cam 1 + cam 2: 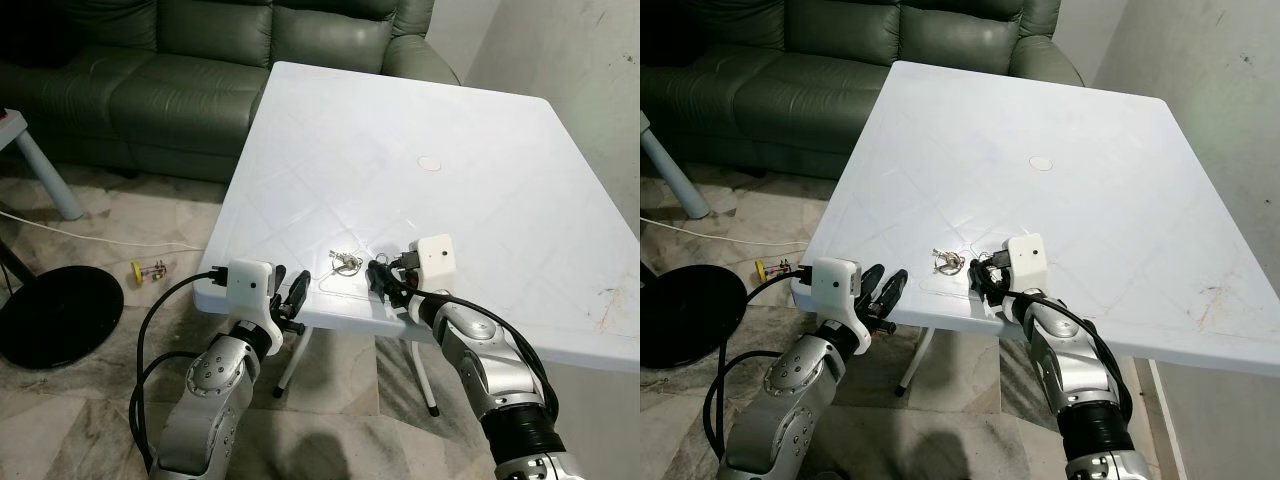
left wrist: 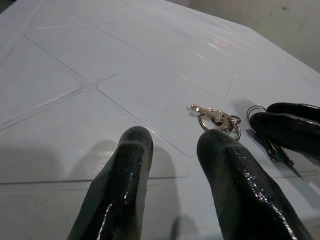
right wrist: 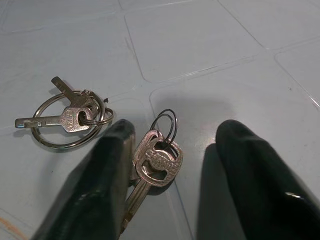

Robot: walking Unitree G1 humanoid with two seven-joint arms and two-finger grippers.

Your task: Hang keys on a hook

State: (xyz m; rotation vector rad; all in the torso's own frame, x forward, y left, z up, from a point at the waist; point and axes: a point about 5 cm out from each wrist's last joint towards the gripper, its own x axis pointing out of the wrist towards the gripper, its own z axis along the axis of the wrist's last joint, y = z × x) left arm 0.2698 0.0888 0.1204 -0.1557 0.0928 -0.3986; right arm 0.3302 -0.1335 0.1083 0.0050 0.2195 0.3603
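A ring of silver keys point(image 1: 345, 262) lies near the front edge of the white table point(image 1: 480, 200). In the right wrist view this key ring point(image 3: 67, 117) is beside a second, smaller bunch of keys point(image 3: 157, 159) on a thin dark ring. My right gripper point(image 3: 177, 132) is open and low over the table, with the smaller bunch lying between its fingers, close to one of them. My left gripper point(image 1: 290, 297) is open at the table's front edge, a short way left of the keys point(image 2: 218, 119), touching nothing.
A dark green sofa point(image 1: 200, 60) stands behind the table. On the tiled floor at the left are a black round base point(image 1: 50, 315), a white cable and a small yellow object point(image 1: 137, 270). A wall runs along the right.
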